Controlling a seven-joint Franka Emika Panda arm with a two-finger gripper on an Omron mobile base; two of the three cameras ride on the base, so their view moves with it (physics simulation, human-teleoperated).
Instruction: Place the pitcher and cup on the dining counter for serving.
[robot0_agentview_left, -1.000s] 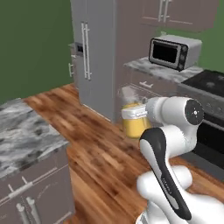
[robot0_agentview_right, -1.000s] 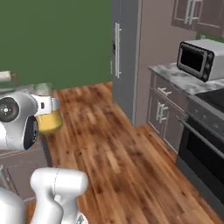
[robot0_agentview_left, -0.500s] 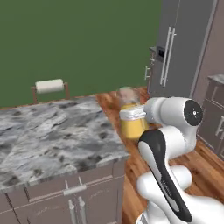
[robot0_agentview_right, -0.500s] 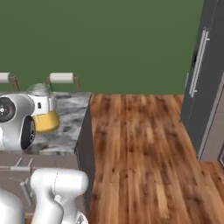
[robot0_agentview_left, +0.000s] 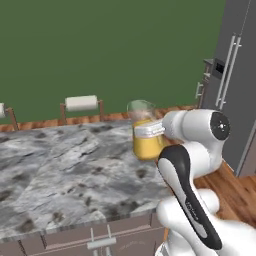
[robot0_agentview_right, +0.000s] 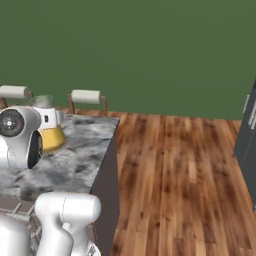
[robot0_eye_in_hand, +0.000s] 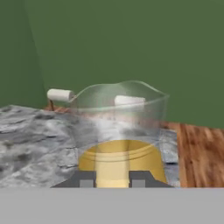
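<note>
- Glossy white rounded arm shells (robot0_agentview_left: 192, 127), bulbous at the base.
- Black curved band (robot0_agentview_left: 185, 197) along one link, bearing small lettering.
- Dark round joint caps (robot0_agentview_left: 220, 125) with tiny dots.

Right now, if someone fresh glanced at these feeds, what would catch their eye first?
The pitcher, clear on top and yellow-orange below, held in the tool above the dining counter. Behind it stand white-topped stools along the counter's far edge, against a plain green wall.
</note>
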